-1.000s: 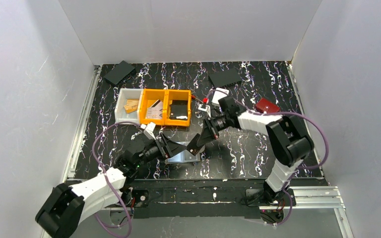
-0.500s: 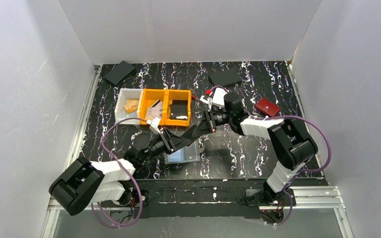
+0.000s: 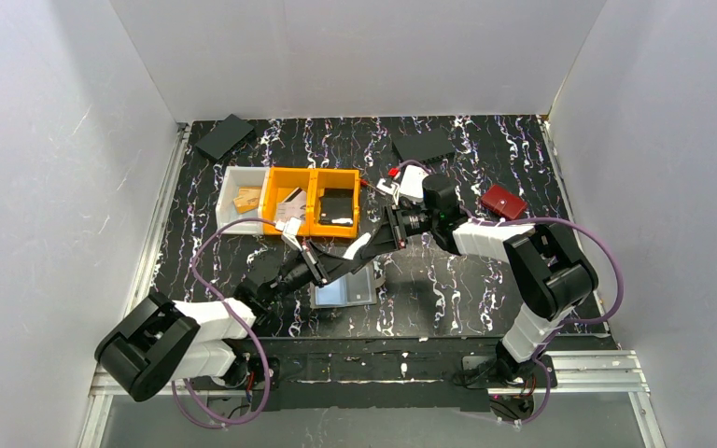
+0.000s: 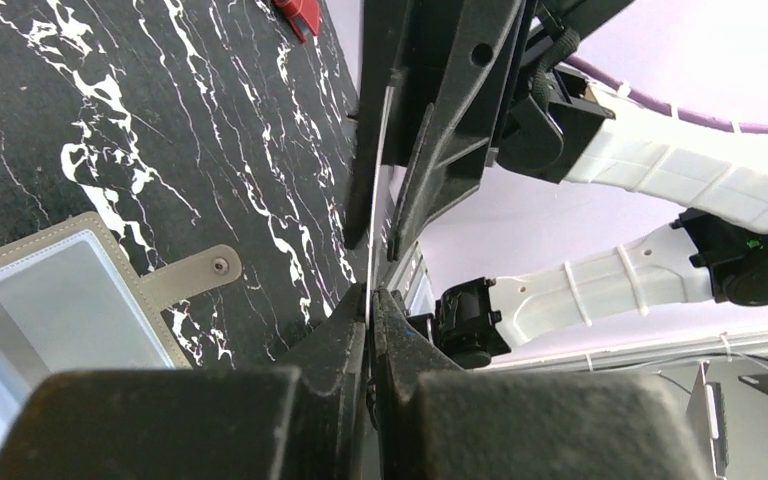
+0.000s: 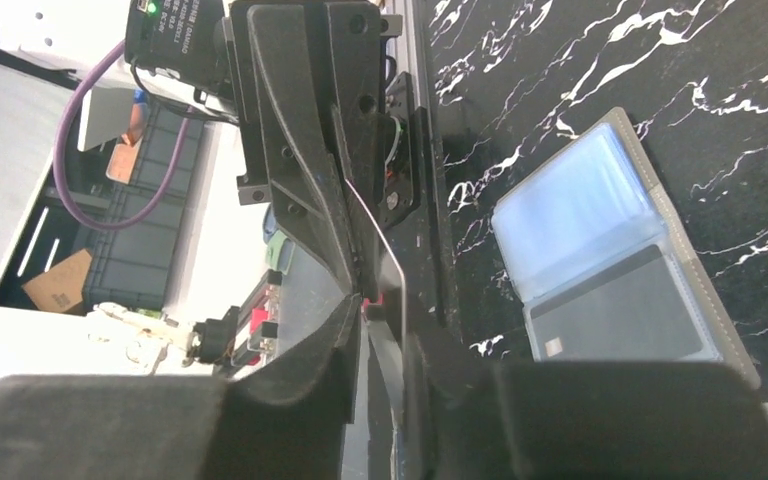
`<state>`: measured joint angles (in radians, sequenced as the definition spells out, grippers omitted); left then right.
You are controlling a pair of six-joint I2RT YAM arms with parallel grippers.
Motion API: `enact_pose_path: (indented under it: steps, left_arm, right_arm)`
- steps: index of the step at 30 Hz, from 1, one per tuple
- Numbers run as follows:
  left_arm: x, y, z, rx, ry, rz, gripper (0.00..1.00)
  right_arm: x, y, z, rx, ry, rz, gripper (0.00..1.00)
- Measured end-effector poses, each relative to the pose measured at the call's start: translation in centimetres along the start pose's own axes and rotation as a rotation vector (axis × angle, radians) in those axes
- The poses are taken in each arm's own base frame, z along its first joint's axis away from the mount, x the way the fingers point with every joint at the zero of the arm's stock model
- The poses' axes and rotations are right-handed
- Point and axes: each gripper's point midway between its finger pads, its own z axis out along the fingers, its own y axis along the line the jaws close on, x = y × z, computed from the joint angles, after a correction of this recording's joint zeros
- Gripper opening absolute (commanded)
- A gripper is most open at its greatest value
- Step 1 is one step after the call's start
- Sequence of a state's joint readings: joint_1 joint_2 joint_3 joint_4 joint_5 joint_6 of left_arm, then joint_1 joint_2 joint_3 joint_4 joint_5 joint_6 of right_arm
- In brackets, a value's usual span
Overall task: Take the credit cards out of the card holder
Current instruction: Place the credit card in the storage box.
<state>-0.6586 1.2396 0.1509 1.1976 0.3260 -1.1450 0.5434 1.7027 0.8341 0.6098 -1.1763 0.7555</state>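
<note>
The card holder [image 3: 344, 291] lies open on the black marbled table, its clear sleeves facing up [image 5: 600, 260]; a grey card [image 5: 620, 318] sits in one sleeve. Above its far edge the two grippers meet tip to tip. My left gripper [image 4: 371, 296] is shut on a thin pale credit card [image 4: 379, 190], seen edge-on. The same card [image 5: 378, 238] runs between the fingers of my right gripper [image 5: 382, 312], whose jaws stand slightly apart with a gap beside the card. From above, the left gripper [image 3: 353, 252] and right gripper [image 3: 375, 245] overlap.
Two orange bins [image 3: 313, 201] and a white bin [image 3: 240, 198] with small items stand behind the holder. A red wallet [image 3: 503, 201] lies at the right. Flat black pieces lie at the back left [image 3: 224, 136] and back centre [image 3: 424, 146].
The left gripper rose from beside the holder to the right gripper and shut on the card. The right gripper lifted the card off the holder, and its jaws have loosened.
</note>
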Motion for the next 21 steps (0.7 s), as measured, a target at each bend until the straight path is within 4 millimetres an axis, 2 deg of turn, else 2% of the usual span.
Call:
enact_pose_path:
  steps: [5,8,9,11,12,14,16,19,20,21]
  left_arm:
    - [1.2,0.0,-0.5,0.005,0.08,0.078,0.0]
    - [2.3,-0.3,-1.0,0.003,0.183,0.158,0.0]
    - [2.6,-0.6,-1.2,0.004,0.224,0.2,0.0]
    - [3.0,-1.4,-1.7,0.016,0.29,0.276,0.0]
    - [3.1,-2.2,-2.1,0.034,0.333,0.34,0.0]
    - [3.8,-2.5,-2.8,0.032,0.451,0.425,0.0]
    - [4.5,-1.7,-3.1,-0.004,0.573,0.45,0.0]
    - [5.0,-0.9,-3.0,-0.026,0.646,0.449,0.0]
    - [5.3,-0.7,-3.2,-0.026,0.665,0.444,0.0]
    - [5.5,-0.6,-3.3,-0.021,0.677,0.439,0.0]
  right_arm:
    - [0.5,-0.4,-0.4,0.001,0.066,-0.076,0.8]
    - [-1.1,-0.5,-0.8,0.046,0.122,-0.264,0.84]
    - [-1.9,-0.1,-1.1,0.054,0.15,-0.377,0.84]
    - [-2.2,0.7,-1.7,0.048,0.193,-0.505,0.81]
    - [-1.5,0.8,-2.0,0.04,0.222,-0.537,0.79]
    - [2.9,0.8,-2.6,-0.009,0.344,-0.536,0.71]
    - [5.4,1.1,-2.6,-0.084,0.429,-0.564,0.58]
    - [6.8,2.2,-2.6,-0.159,0.464,-0.563,0.49]
    - [7.1,2.6,-2.7,-0.176,0.465,-0.551,0.39]
    - [7.3,2.9,-2.6,-0.185,0.465,-0.545,0.35]
